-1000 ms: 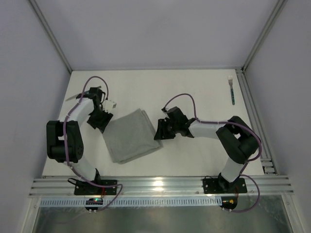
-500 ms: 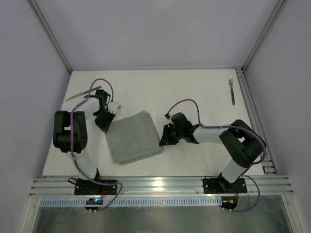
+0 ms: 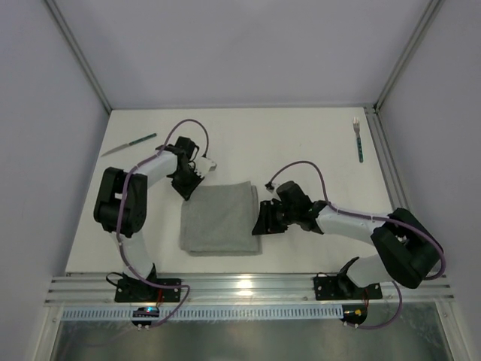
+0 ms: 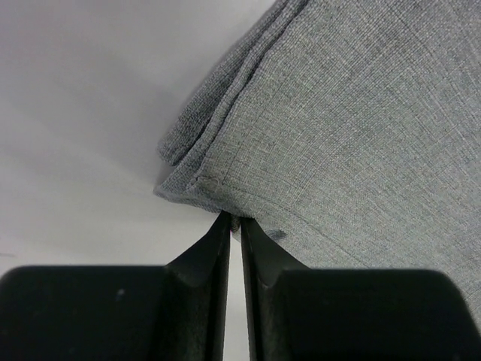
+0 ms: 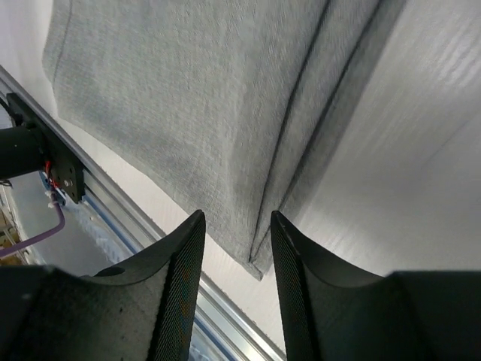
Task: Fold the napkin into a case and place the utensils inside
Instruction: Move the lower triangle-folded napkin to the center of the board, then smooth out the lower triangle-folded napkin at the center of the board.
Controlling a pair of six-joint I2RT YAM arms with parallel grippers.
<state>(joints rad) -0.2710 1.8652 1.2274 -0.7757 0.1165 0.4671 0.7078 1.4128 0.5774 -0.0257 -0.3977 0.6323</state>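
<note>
White surface (image 3: 301, 143) bears the folded grey napkin (image 3: 219, 218) centrally, left tool (image 4: 234, 219) pinched together on its far-left corner hem, right tool (image 5: 237, 216) spread apart over its right edge, knife (image 3: 129, 144) and fork (image 3: 358, 139) lying far off.

Left arm (image 3: 122, 209) and right arm (image 3: 404, 254): white tubular links, bulky black joint housings. Purple cable (image 3: 186, 122) loops off each wrist. Black base plates (image 3: 143, 286) bolted at 6 o'clock on silver rail (image 3: 248, 289). Fingers (image 5: 176, 293) matte black, tapered, inner faces finely dimpled.
</note>
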